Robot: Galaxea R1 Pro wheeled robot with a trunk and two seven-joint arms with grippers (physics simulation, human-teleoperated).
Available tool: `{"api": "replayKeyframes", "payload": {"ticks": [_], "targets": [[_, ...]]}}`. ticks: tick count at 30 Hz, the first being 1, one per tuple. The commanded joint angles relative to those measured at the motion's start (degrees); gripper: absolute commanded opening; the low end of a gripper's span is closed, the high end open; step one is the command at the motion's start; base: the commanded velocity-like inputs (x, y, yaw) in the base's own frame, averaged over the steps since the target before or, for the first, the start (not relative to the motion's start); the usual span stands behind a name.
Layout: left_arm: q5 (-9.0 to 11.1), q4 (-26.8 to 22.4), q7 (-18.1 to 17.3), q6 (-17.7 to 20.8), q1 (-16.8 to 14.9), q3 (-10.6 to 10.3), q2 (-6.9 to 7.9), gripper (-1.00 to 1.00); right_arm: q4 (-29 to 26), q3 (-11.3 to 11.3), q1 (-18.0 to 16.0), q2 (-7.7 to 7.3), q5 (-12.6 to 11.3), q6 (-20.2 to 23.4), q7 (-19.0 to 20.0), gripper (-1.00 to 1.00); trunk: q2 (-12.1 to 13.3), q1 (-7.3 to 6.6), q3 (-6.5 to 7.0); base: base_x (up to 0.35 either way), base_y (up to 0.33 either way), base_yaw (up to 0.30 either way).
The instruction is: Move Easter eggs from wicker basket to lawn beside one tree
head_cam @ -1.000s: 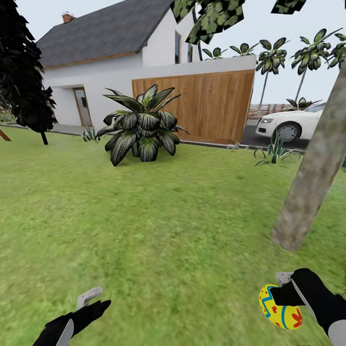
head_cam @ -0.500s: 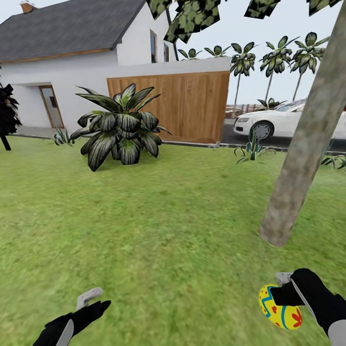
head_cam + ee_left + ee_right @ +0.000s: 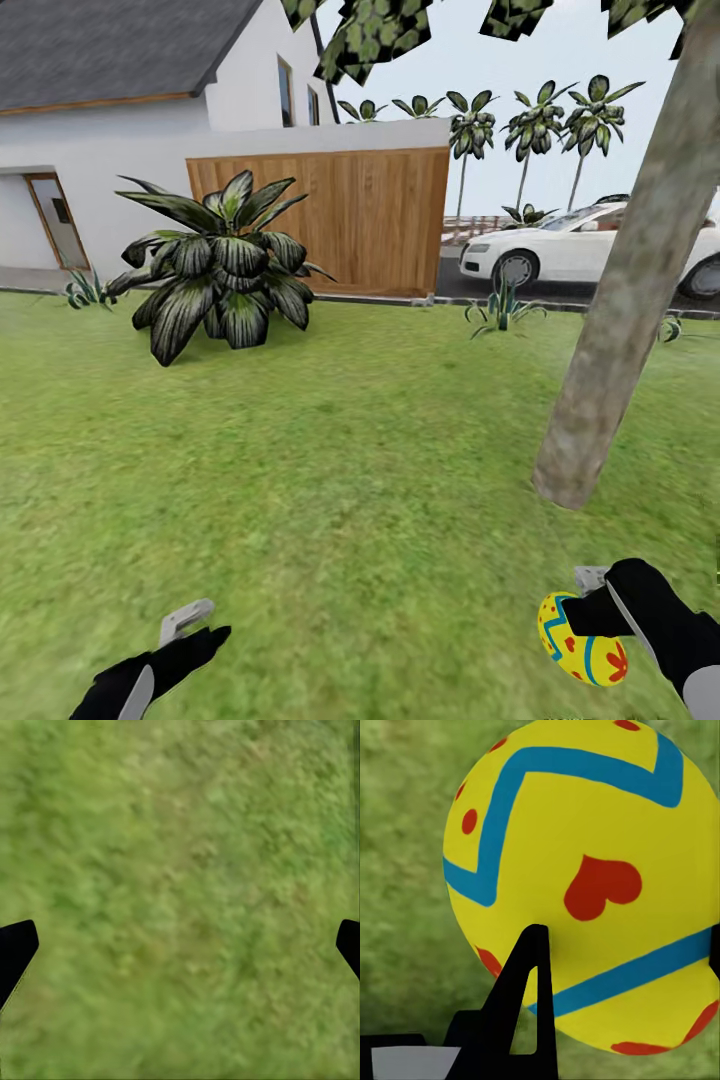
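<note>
Head camera forward-down over lawn; both wrist cameras close above the same grass.

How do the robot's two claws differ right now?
The right gripper is shut on a yellow Easter egg with blue zigzags and red marks; the left gripper holds nothing, its jaws spread wide over bare lawn. The right one sits nearer the tree trunk. Both are black and hang low above the grass.
</note>
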Motion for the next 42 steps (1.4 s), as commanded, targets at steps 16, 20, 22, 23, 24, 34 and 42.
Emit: {"api": "replayKeyframes", "payload": {"ticks": [16, 20, 22, 23, 24, 34, 42], "targets": [[0.5, -0.1, -0.2, 0.5, 0.0, 0.2, -0.01, 1.0, -0.1, 0.0, -0.1, 0.03, 0.6, 0.2, 0.4, -1.0, 0.0, 0.02, -0.39, 0.111, 0.319, -0.3], [0.5, 0.1, -0.2, 0.5, 0.0, 0.1, -0.01, 1.0, -0.1, 1.0, -0.1, 0.04, 0.7, 0.2, 0.4, -1.0, 0.0, 0.02, -0.44, 0.004, 0.329, -0.26], [0.5, 0.1, -0.2, 0.5, 0.0, 0.1, -0.01, 1.0, -0.1, 1.2, -0.1, 0.04, 0.6, 0.2, 0.4, -1.0, 0.0, 0.02, -0.44, 0.0, 0.329, -0.084], [0.5, 0.1, -0.2, 0.5, 0.0, 0.1, -0.01, 1.0, -0.1, 1.2, -0.1, 0.04, 0.6, 0.2, 0.4, -1.0, 0.0, 0.02, -0.44, 0.0, 0.329, -0.173], [0.5, 0.1, -0.2, 0.5, 0.0, 0.1, -0.02, 1.0, -0.1, 1.2, -0.1, 0.04, 0.6, 0.2, 0.4, -1.0, 0.0, 0.02, -0.44, 0.0, 0.33, -0.248], [0.5, 0.0, -0.2, 0.4, 0.0, 0.1, -0.1, 1.0, -0.1, 1.3, -0.1, 0.04, 0.6, 0.2, 0.4, -1.0, 0.0, 0.02, -0.44, 0.0, 0.33, -0.297], [0.5, -0.1, -0.2, 0.4, 0.0, 0.1, -0.2, 1.0, -0.2, 1.3, -0.1, -0.03, 0.7, 0.2, 0.4, -1.0, 0.0, 0.02, -0.44, 0.0, 0.331, -0.3]]}}
